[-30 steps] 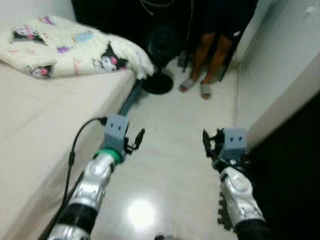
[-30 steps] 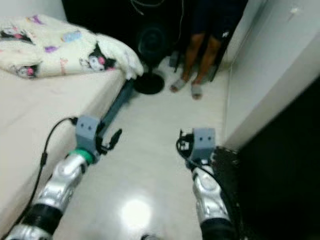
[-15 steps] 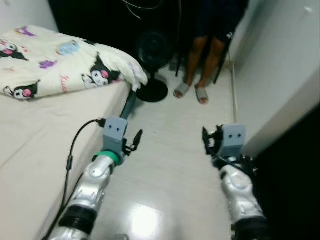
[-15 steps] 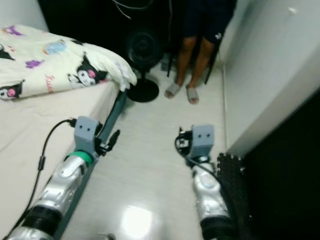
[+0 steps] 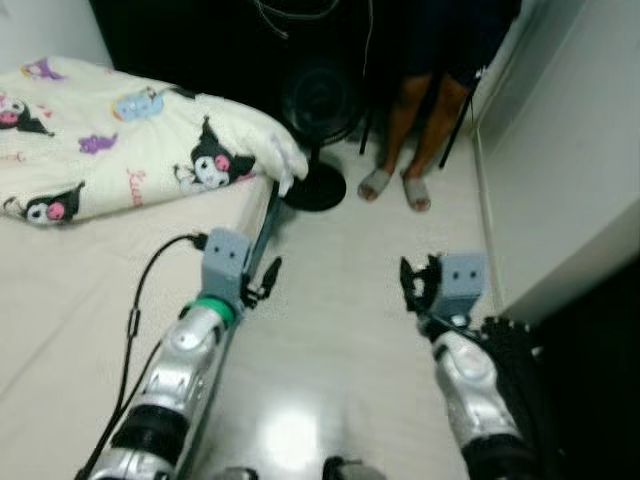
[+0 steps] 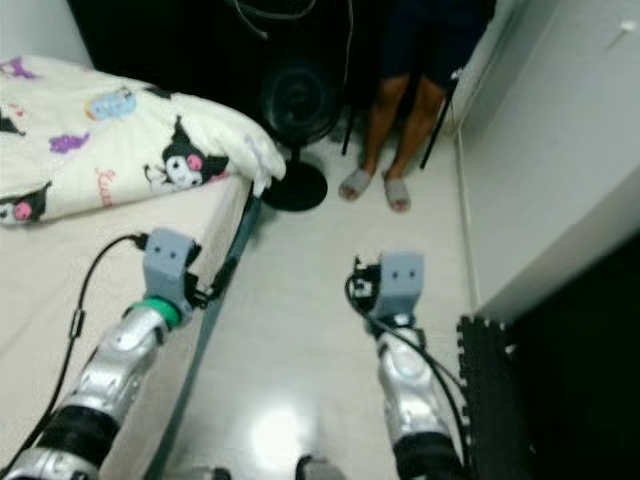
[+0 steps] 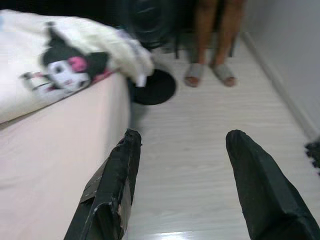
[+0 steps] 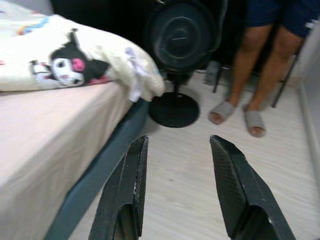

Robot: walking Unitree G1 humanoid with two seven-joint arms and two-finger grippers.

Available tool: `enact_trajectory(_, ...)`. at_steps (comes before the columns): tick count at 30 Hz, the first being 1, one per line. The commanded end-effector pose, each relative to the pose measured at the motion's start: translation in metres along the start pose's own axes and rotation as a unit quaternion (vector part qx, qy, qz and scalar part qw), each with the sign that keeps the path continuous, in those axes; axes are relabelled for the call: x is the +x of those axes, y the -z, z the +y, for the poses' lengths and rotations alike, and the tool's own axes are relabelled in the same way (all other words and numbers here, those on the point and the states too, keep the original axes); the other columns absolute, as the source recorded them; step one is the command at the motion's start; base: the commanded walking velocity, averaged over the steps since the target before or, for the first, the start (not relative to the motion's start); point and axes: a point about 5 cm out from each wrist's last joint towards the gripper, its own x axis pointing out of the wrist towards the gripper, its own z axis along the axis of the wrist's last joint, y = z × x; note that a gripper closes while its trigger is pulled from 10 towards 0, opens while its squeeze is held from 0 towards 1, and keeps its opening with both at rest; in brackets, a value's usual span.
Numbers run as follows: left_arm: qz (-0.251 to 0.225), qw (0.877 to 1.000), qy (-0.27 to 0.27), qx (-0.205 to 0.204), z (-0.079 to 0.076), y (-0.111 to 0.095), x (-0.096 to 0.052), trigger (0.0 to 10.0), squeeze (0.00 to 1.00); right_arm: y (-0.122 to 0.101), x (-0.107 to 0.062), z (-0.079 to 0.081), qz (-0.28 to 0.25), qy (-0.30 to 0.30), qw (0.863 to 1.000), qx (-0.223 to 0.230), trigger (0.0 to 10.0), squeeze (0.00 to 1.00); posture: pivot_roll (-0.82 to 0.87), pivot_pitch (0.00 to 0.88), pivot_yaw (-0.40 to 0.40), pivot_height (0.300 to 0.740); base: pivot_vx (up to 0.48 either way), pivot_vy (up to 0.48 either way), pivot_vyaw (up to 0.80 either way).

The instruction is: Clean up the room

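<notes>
Both the left gripper [image 7: 182, 187] and right gripper [image 8: 177, 187] hang wide and hold nothing; steer toward the rumpled blanket [image 5: 120, 150] at ten o'clock, avoiding the person [image 5: 420, 120] at one o'clock.

A glossy pale wood-look floor [image 5: 340, 300] runs between a cream-sheeted bed [image 5: 70, 290] and a plain white wall [image 5: 570, 170]. A black pedestal fan [image 5: 320, 110] stands against the dark far end, and a black foam mat [image 6: 490, 390] lies by the wall.
</notes>
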Motion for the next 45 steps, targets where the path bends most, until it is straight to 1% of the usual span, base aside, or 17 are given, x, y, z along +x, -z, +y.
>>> enact_trajectory(1, 0.02, 1.0, 0.002, -0.005, -0.0034, 0.0103, -0.0032, 10.0, 0.0, 0.0084, -0.0048, -0.0025, 0.016, 0.006, 1.0, 0.0, 10.0, 0.0, -0.02, 0.065, 0.06, 0.74, 0.0, 0.0, 0.0)
enact_trajectory(6, 0.02, 1.0, -0.002, 0.006, -0.0025, 0.0103, -0.0028, 10.0, 0.0, 0.0089, -0.0049, -0.0027, 0.017, 0.007, 1.0, 0.0, 10.0, 0.0, -0.03, 0.065, 0.062, 0.74, 0.0, 0.0, 0.0)
enact_trajectory(10, 0.029, 0.999, 0.021, 0.027, -0.0082, 0.0133, -0.0038, 10.0, 0.0, 0.0102, -0.0057, -0.0031, 0.019, 0.008, 1.0, 0.0, 10.0, 0.0, -0.02, 0.065, 0.063, 0.74, 0.0, 0.0, 0.0)
enact_trajectory(13, 0.027, 0.999, 0.03, 0.018, -0.0102, 0.0138, -0.0043, 10.0, 0.0, 0.0103, -0.0057, -0.0027, 0.019, 0.008, 1.0, 0.0, 10.0, 0.0, -0.02, 0.066, 0.064, 0.74, 0.0, 0.0, 0.0)
enact_trajectory(20, 0.015, 0.999, 0.026, 0.021, -0.0084, 0.0117, -0.0052, 10.0, 0.0, 0.0124, -0.0077, -0.0021, 0.022, 0.007, 1.0, -0.002, 10.0, 0.0, -0.02, 0.069, 0.062, 0.74, 0.0, 0.0, 0.0)
enact_trajectory(22, 0.009, 0.999, 0.024, 0.022, -0.0064, 0.0101, -0.0051, 10.0, 0.0, 0.0154, -0.0078, -0.0029, 0.035, 0.009, 0.999, -0.003, 10.0, 0.0, -0.02, 0.072, 0.06, 0.74, 0.336, 0.0, -0.22)
enact_trajectory(25, 0.009, 0.999, 0.024, 0.022, -0.0064, 0.0101, -0.0051, 10.0, 0.0, 0.0154, -0.0078, -0.0029, 0.035, 0.009, 0.999, -0.003, 10.0, 0.0, -0.02, 0.072, 0.06, 0.74, 0.398, 0.0, -0.44)
enact_trajectory(27, 0.008, 0.999, 0.024, 0.024, -0.0052, 0.0097, -0.0051, 10.0, 0.0, 0.0163, -0.0077, -0.0034, 0.038, 0.012, 0.999, 0.006, 10.0, 0.0, -0.03, 0.075, 0.06, 0.74, 0.439, 0.0, -0.8)
enact_trajectory(33, 0.011, 0.999, 0.023, 0.023, -0.0039, 0.0105, -0.0056, 10.0, 0.0, 0.0151, -0.0075, -0.0043, 0.036, 0.013, 0.999, 0.001, 10.0, 0.0, -0.02, 0.077, 0.058, 0.74, 0.44, 0.0, -0.74)
enact_trajectory(45, 0.011, 1.0, 0.018, 0.022, -0.0026, 0.0113, -0.0057, 10.0, 0.0, 0.0141, -0.0073, -0.0041, 0.032, 0.012, 0.999, 0.001, 10.0, 0.0, -0.02, 0.077, 0.058, 0.74, 0.459, 0.0, 0.0)
